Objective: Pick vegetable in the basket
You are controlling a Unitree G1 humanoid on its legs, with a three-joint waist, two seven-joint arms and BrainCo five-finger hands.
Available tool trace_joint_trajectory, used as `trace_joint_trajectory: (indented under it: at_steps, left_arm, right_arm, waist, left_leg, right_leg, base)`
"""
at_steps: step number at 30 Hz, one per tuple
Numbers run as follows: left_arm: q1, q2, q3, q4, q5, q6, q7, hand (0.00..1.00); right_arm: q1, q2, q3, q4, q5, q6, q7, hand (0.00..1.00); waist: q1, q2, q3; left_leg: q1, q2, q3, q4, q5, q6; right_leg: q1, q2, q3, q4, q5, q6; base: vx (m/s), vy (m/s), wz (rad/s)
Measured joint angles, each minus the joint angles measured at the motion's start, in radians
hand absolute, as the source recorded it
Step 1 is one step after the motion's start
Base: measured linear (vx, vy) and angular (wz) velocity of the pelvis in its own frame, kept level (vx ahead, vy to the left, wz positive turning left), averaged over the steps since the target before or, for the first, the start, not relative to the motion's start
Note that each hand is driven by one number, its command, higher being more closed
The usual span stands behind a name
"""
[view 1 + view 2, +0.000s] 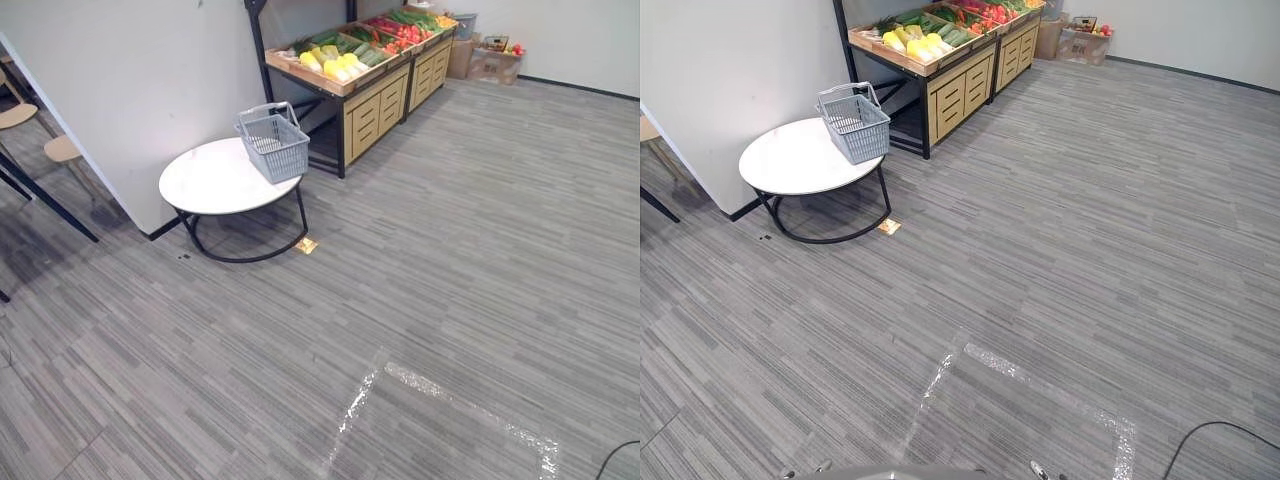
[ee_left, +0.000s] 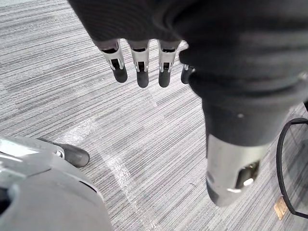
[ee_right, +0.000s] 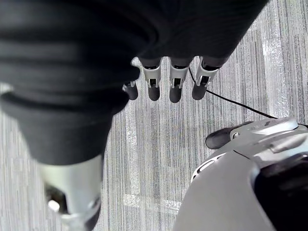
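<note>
A grey plastic basket [image 1: 273, 143] with its handles up stands on the right edge of a round white table [image 1: 215, 180], far ahead on my left. Behind it, a wooden produce stand [image 1: 375, 95] holds yellow, green and red vegetables [image 1: 335, 62] in slanted trays. My left hand [image 2: 144, 60] hangs over the grey floor with its fingers straight and nothing in it. Likewise my right hand [image 3: 163, 82] points down at the floor, fingers relaxed and empty. Both hands are far from the basket and the vegetables.
A white wall [image 1: 130, 80] runs along the left behind the table, with stools [image 1: 60, 150] beyond its corner. Cardboard boxes [image 1: 490, 60] sit at the far end of the stand. Shiny tape marks [image 1: 440, 395] lie on the wide grey floor ahead.
</note>
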Motion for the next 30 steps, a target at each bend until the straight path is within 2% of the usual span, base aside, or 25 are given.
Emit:
trace_joint_trajectory:
  at_steps: [5,9,11,13,19,26,30]
  left_arm:
    - [-0.006,0.000,-0.001,0.000,0.001,0.000,0.035,0.00]
    - [-0.008,-0.005,-0.001,0.000,0.003,-0.001,0.096,0.00]
    - [-0.008,-0.005,-0.001,0.000,0.004,-0.001,0.095,0.00]
    - [-0.008,-0.005,-0.001,0.000,0.005,0.001,0.082,0.00]
    - [-0.010,0.009,0.000,0.011,0.000,0.026,-0.057,0.00]
    - [-0.014,0.015,0.000,0.019,0.000,0.032,-0.081,0.00]
    - [-0.014,0.017,0.000,0.019,0.000,0.040,-0.086,0.00]
  right_arm:
    - [-0.005,0.003,-0.005,0.000,0.000,-0.001,0.000,0.00]
    - [-0.006,0.003,-0.004,-0.001,0.000,-0.002,0.001,0.00]
    - [-0.005,0.003,-0.002,-0.001,0.001,-0.002,0.002,0.00]
    - [-0.004,0.003,-0.002,-0.001,0.010,0.001,0.017,0.00]
    - [-0.002,-0.007,0.020,-0.003,0.060,0.023,0.142,0.00]
    - [-0.002,-0.006,0.025,-0.001,0.076,0.021,0.149,0.00]
    - [-0.002,-0.005,0.029,0.000,0.074,0.004,0.154,0.00]
  waist:
    - [0.000,-0.003,0.013]
    - [-0.002,-0.008,0.018]
    - [-0.001,-0.009,0.018]
    - [0.000,-0.012,0.020]
    - [-0.001,-0.016,0.021]
    - [-0.001,-0.017,0.021]
    - [-0.001,-0.019,0.022]
  left_leg:
    - [0.006,0.000,-0.003,-0.007,0.007,-0.002]
    - [0.022,0.001,-0.016,-0.043,0.031,0.004]
    - [0.022,0.000,-0.023,-0.045,0.035,0.006]
    - [0.022,0.000,-0.023,-0.056,0.041,0.007]
    - [0.024,0.000,-0.023,-0.062,0.043,0.007]
    - [0.027,-0.002,-0.023,-0.063,0.043,0.006]
    - [0.027,-0.002,-0.024,-0.063,0.043,0.006]
  right_leg:
    - [0.012,0.000,-0.008,-0.003,-0.005,0.008]
    - [0.011,0.002,-0.025,-0.003,-0.004,0.006]
    - [0.012,0.002,-0.031,-0.003,-0.003,0.004]
    - [0.011,0.002,-0.033,-0.005,-0.001,0.002]
    - [0.012,0.003,-0.033,-0.009,-0.001,0.000]
    - [0.014,0.003,-0.033,-0.011,0.001,-0.001]
    - [0.014,0.002,-0.033,-0.009,0.001,-0.001]
  base:
    - [-0.04,-0.016,0.04]
    - [-0.06,-0.023,0.09]
    - [-0.07,-0.019,0.11]
    - [-0.06,-0.012,0.03]
    - [-0.01,-0.003,0.00]
    - [0.00,0.000,0.00]
    - [-0.03,-0.004,0.00]
